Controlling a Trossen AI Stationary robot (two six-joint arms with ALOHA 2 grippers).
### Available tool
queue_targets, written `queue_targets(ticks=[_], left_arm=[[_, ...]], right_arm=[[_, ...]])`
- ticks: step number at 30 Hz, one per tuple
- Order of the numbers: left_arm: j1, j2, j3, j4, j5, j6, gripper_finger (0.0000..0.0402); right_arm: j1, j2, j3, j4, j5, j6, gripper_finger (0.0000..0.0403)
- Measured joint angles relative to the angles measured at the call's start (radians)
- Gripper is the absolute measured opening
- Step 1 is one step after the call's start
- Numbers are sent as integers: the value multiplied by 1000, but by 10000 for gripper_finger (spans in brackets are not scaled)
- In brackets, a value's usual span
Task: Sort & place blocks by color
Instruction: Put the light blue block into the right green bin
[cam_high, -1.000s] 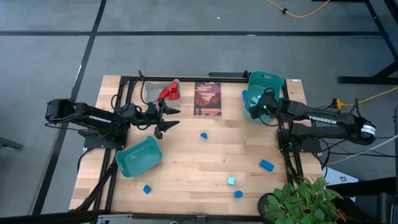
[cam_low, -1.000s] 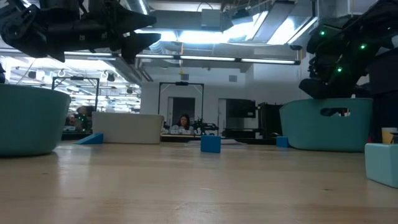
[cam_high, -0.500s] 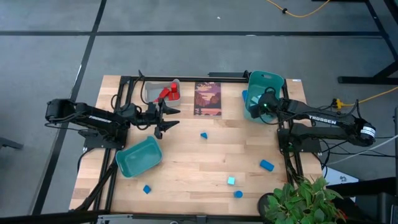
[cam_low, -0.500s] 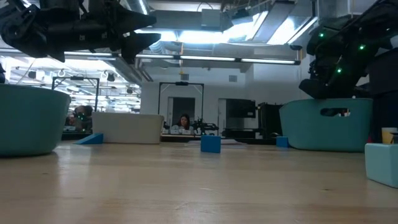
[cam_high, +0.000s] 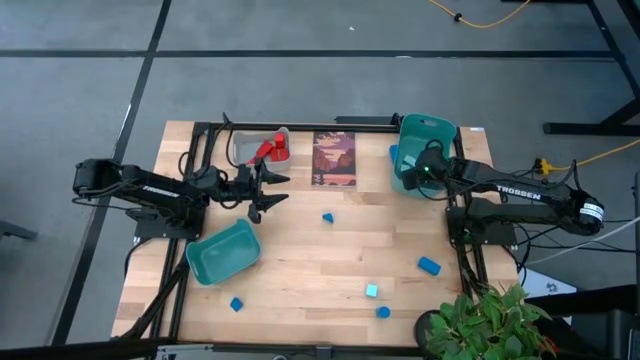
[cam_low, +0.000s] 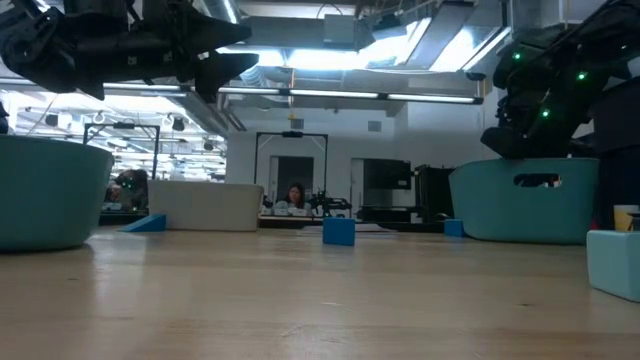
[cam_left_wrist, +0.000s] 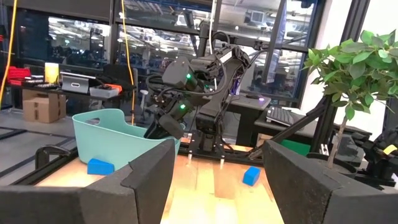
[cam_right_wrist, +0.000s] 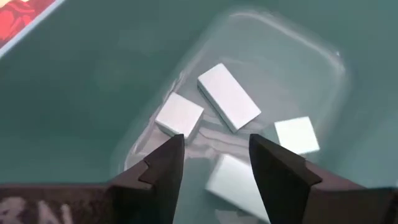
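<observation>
Presently, the right gripper (cam_right_wrist: 211, 165) hung open and empty over the teal bin (cam_high: 432, 131) at upper right, left gripper (cam_high: 268, 191) open mid-left; withdrawing low risked tipping it, with blocks (cam_high: 429, 265) unsorted lower right.

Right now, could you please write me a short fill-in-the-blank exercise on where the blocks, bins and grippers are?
1. The right gripper is open above the ____ bin.
2. The grey bin holds ____ blocks.
3. The blocks under the right gripper look ____.
4. The left gripper hovers, holding ____.

Missing: teal; red; pale; nothing
</observation>
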Motion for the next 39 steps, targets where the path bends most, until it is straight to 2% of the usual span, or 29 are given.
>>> queue_targets(ticks=[8, 11, 16, 19, 23, 25, 28, 36, 39], left_arm=[[0, 0, 0, 0, 0, 0, 236], [0, 0, 0, 0, 0, -1, 236], [0, 0, 0, 0, -1, -1, 236], [0, 0, 0, 0, -1, -1, 236], [0, 0, 0, 0, 4, -1, 236], [0, 0, 0, 0, 8, -1, 236], [0, 0, 0, 0, 32, 0, 236], [-16, 0, 0, -3, 90, 2, 236], [-24, 0, 0, -3, 88, 8, 236]], right_arm=[[0, -51, 1, 8, 14, -78, 185], [0, -112, 1, 23, 38, -114, 185], [15, -243, 1, 97, 22, -189, 185], [51, -318, 2, 201, -80, -261, 186], [121, -353, 2, 385, -308, -321, 186], [162, -339, 2, 464, -386, -322, 186], [234, -285, 2, 560, -443, -325, 186], [441, -32, 2, 880, -448, -449, 186], [495, 86, 2, 1030, -399, -513, 186]])
